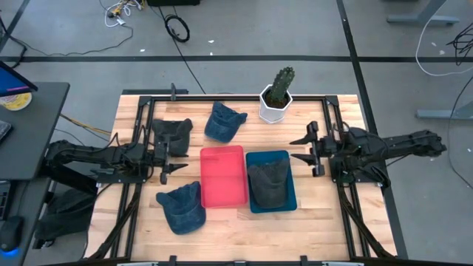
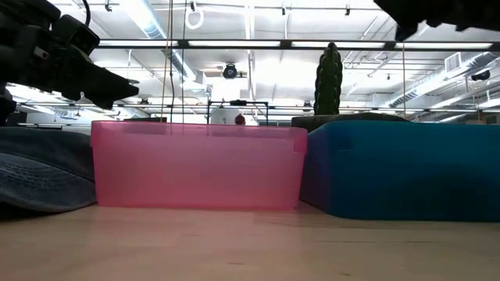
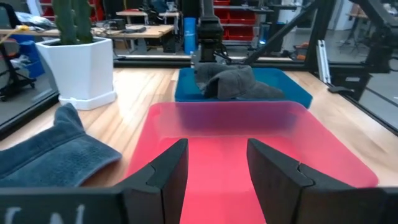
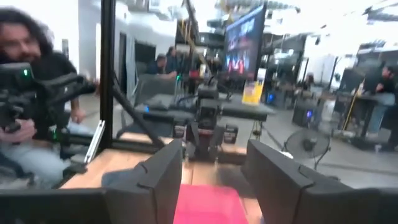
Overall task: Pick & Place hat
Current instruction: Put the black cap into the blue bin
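Several hats are on the table. A dark grey hat (image 1: 270, 183) (image 3: 233, 82) lies in the blue bin (image 1: 290, 201). One denim hat (image 1: 224, 120) (image 3: 53, 155) rests near the far edge, another (image 1: 182, 207) (image 2: 39, 176) near the front. A second dark grey hat (image 1: 172, 131) lies beside my left arm. My left gripper (image 1: 174, 155) (image 3: 214, 149) hovers open at the left side of the pink bin (image 1: 223, 176) (image 3: 242, 168). My right gripper (image 1: 301, 148) (image 4: 211, 149) hovers open to the right of the blue bin, above the table.
A cactus in a white pot (image 1: 276, 97) (image 3: 78, 59) stands at the far edge behind the bins. A black frame (image 1: 325, 111) runs around the work area. A person (image 4: 31, 74) sits in the room beyond the table's left side. Bare wood shows at the near right corner (image 1: 347, 229).
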Tool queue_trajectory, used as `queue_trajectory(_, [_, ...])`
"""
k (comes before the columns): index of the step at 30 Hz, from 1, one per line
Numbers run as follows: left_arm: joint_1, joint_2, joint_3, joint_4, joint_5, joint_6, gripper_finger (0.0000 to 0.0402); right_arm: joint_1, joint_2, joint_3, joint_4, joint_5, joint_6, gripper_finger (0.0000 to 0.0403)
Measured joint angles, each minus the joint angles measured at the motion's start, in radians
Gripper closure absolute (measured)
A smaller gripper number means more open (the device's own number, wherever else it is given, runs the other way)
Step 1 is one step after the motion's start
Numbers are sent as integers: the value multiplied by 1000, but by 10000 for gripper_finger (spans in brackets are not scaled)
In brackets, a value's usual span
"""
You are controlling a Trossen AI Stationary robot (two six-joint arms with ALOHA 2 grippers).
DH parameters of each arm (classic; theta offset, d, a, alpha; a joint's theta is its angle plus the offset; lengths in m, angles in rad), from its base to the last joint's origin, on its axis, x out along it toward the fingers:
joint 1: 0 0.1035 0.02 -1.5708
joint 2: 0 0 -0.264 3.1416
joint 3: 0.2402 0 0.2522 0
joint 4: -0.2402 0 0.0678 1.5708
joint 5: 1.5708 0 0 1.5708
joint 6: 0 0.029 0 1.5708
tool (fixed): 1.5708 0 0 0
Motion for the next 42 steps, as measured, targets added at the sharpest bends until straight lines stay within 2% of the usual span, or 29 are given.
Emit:
queue_trajectory(10, [0,0,0,-3,-37,21,232,-6,-335,-153,-30,-35,23,218])
queue_trajectory(16, [0,0,0,23,-54,137,232,-6,-472,-203,-71,-35,16,218])
queue_trajectory(18, [0,0,0,58,-92,195,232,-6,-500,-228,-68,-35,15,218])
queue_trajectory(21, [0,0,0,87,-144,234,232,-6,-501,-262,-44,-36,14,218])
queue_trajectory(27, [0,0,0,99,-179,202,232,-6,-501,-307,16,-36,-11,218])
queue_trajectory(36, [0,0,0,93,-189,173,232,-6,-501,-305,-122,-34,-44,218])
queue_trajectory(39, [0,0,0,91,-257,145,232,-6,-501,-305,-212,-13,-86,218])
queue_trajectory(42, [0,0,0,91,-319,133,232,-6,-501,-305,-278,55,-120,218])
